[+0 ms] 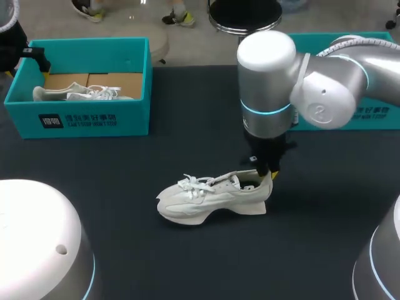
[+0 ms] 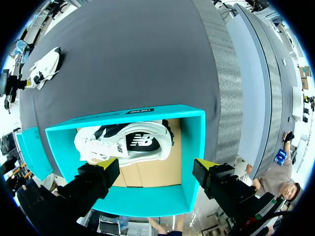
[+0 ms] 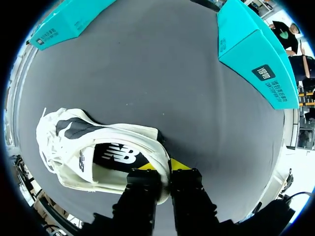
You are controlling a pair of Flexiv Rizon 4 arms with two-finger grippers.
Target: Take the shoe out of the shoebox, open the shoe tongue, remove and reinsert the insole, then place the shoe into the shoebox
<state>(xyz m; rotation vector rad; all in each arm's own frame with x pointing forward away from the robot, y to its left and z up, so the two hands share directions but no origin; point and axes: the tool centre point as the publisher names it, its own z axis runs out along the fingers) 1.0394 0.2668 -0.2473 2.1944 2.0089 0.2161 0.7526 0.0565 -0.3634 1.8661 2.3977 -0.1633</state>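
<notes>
Right hand point(image 1: 270, 174) blocks the shoe point(image 1: 206, 200) at its heel; toe side stands free.

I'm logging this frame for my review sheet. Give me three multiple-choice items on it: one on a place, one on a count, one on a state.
1. Where is the held shoe?
A. inside a box
B. on the table
C. raised in the air over a box

2. How many white shoes show?
A. one
B. two
C. four

3. How is the right gripper?
A. open, clear of any shoe
B. shut on the laces
C. shut on the held shoe's heel

Answers:
1 B: its sole lies on the dark surface.
2 B: there is the held shoe, plus the boxed shoe in the teal shoebox.
3 C: a yellow-tipped finger sits on each side of the heel collar.
</notes>
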